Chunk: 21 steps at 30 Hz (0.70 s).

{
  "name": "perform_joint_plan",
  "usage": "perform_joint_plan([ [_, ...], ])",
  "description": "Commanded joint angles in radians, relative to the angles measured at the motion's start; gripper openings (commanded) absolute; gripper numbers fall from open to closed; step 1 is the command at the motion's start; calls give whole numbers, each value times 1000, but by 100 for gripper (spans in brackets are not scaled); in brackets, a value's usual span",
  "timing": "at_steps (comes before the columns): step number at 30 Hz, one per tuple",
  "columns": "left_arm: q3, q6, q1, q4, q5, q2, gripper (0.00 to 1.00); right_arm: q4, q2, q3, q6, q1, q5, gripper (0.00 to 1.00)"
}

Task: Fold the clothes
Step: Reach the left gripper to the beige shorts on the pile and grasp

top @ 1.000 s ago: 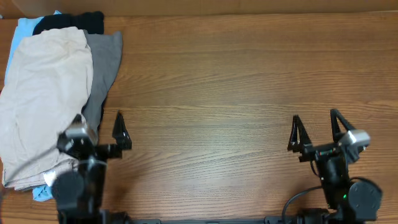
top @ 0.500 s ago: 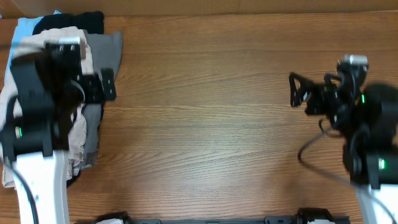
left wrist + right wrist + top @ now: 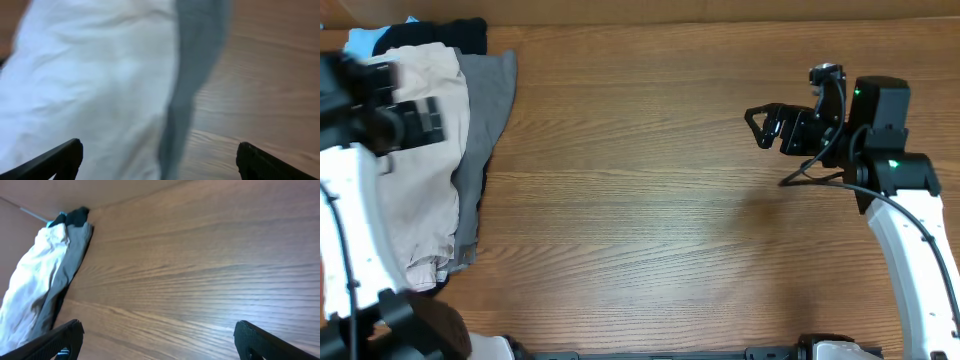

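A pile of clothes lies at the table's left edge. Beige khaki shorts (image 3: 415, 180) are on top, gray shorts (image 3: 485, 100) stick out to the right, and a black garment (image 3: 430, 38) and a light-blue garment (image 3: 362, 40) show at the back. My left gripper (image 3: 420, 120) is open above the beige shorts; its wrist view shows the pale shorts (image 3: 90, 85) and the gray edge (image 3: 192, 75) below its fingertips (image 3: 157, 160). My right gripper (image 3: 765, 125) is open and empty over bare wood at the right. Its wrist view (image 3: 157, 340) shows the pile (image 3: 35, 290) far off.
The wooden table (image 3: 650, 200) spreads between the two arms. Its back edge (image 3: 720, 22) runs along the top of the overhead view.
Both arms have moved from near the front edge and reached toward the back. The left gripper has moved over the pile; the right has swung left over the table.
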Motion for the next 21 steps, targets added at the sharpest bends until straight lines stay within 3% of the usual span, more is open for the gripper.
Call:
perform_joint_plan([
  [1, 21, 10, 117, 38, 26, 50, 99, 2, 9, 25, 0, -3, -43, 100],
  [7, 21, 11, 266, 112, 27, 164, 98, -24, 18, 25, -4, -3, -43, 100],
  [15, 21, 89, 335, 119, 2, 323, 94, -69, 23, 25, -4, -3, -24, 100],
  [18, 21, 89, 347, 123, 4, 361, 88, -85, 23, 25, -4, -3, -11, 100],
  [21, 21, 89, 348, 130, 3, 383, 72, -90, 23, 25, -4, -3, -8, 100],
])
